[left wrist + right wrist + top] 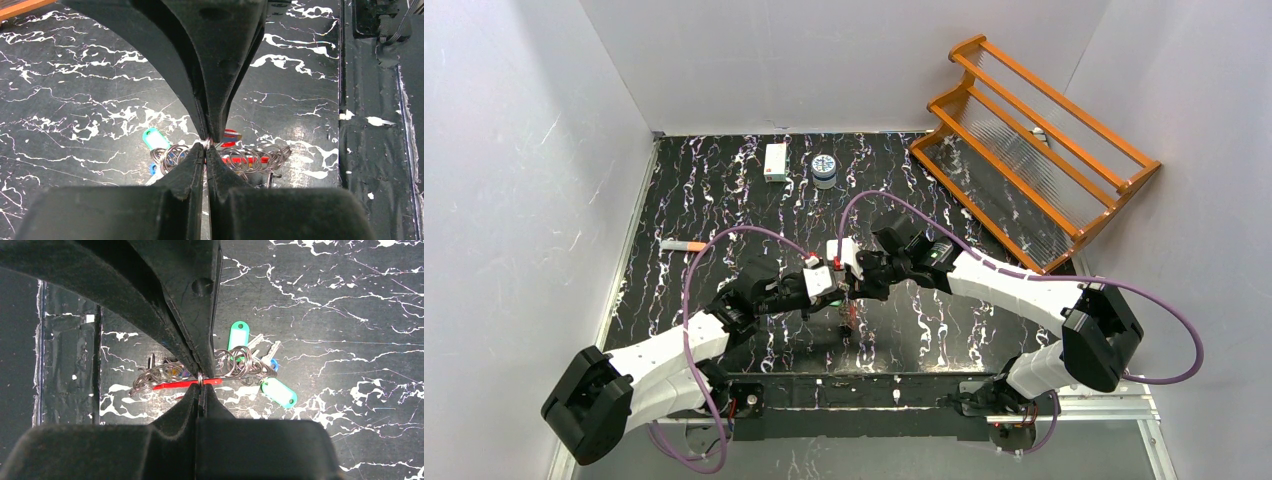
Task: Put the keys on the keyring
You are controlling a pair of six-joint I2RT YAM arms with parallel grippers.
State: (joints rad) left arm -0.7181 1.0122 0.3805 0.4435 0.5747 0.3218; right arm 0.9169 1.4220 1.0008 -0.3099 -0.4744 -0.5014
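Black table (724,200), glossy, with white marble veins. An orange wooden rack (1034,130) with slatted rails stands at the far right. Both arms meet over mid-table.

Right gripper (200,385): matte black fingers pressed together on a thin silver loop of the keyring (235,362). The keyring is a tangle of springy coiled wire rings at mid-table, directly under both grippers.

Left gripper (206,145): fingers together, tips just above the same tangle. There's a glint at the pinch line, but I can't tell if anything is caught.

Progress: several flat silver keys (267,349) and smooth green plastic tags (239,335) already sit in the bunch. A red strip (175,385) runs under the rings. I see no loose key held, so threading looks unfinished. How many keys remain is unclear.
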